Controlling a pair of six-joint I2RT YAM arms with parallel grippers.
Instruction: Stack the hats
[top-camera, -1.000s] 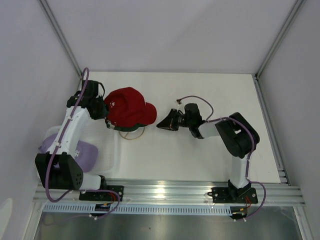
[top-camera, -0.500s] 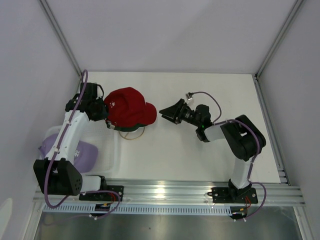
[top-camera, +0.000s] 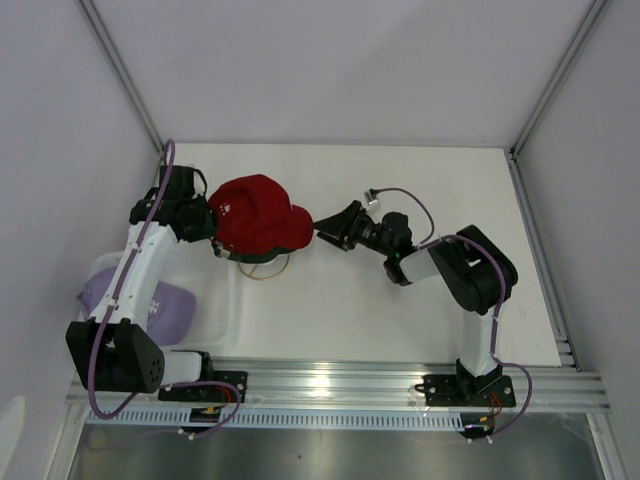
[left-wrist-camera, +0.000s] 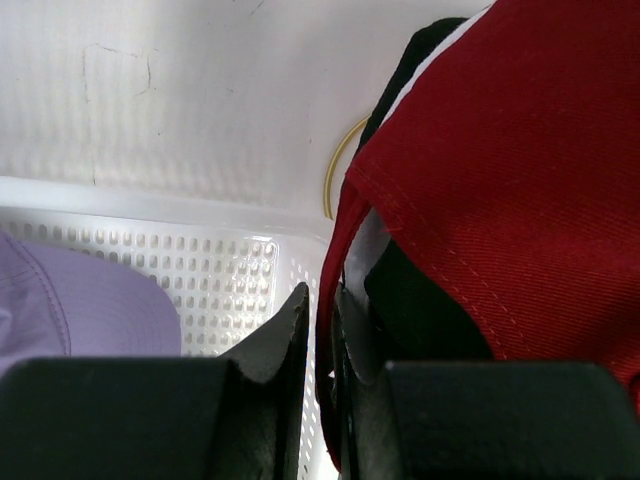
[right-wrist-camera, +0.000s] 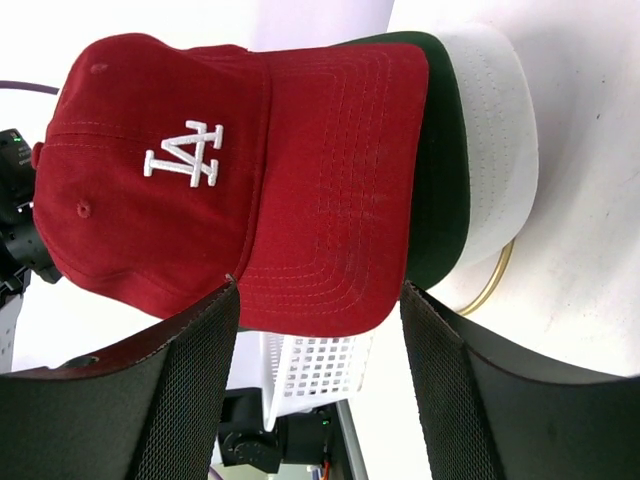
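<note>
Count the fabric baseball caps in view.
4. The red cap tops the stack; the dark green cap and the white cap show brims beneath it; the lavender cap lies in the white mesh basket. More may be hidden.

We see a robotics lab test cell rather than a home or a shop. Plain pale panels (top-camera: 350, 60) close in a white surface (top-camera: 400, 310), held by aluminium framing bars (top-camera: 560, 70). A left arm (top-camera: 140, 270) and a right arm (top-camera: 470, 280), both trailing purple cables, are bolted to a slotted metal rail (top-camera: 330, 385) at its near edge.
</note>
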